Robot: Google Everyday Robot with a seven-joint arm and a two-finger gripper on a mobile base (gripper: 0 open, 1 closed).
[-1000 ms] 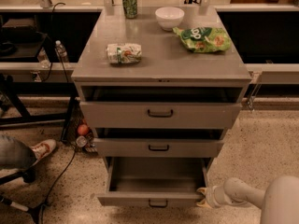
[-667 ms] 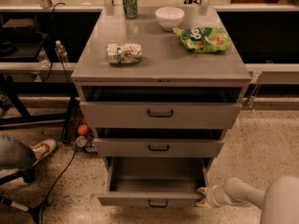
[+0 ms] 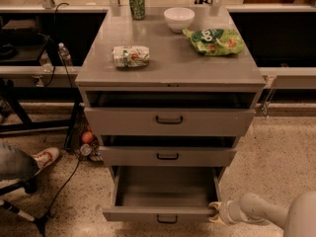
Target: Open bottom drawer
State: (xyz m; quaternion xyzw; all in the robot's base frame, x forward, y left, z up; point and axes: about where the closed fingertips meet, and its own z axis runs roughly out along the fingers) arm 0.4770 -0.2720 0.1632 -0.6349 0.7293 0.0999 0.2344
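Observation:
The bottom drawer is the lowest of three grey drawers. It stands pulled far out, and its empty inside shows. Its small black handle sits at the centre of the front panel near the picture's lower edge. My gripper is at the right front corner of this drawer, touching or almost touching the panel's right end. The white arm reaches in from the lower right.
The top drawer and middle drawer stand slightly out. On the cabinet top lie a green can, a white bowl, a green chip bag and a lying can. A person's shoe and cables are at the left.

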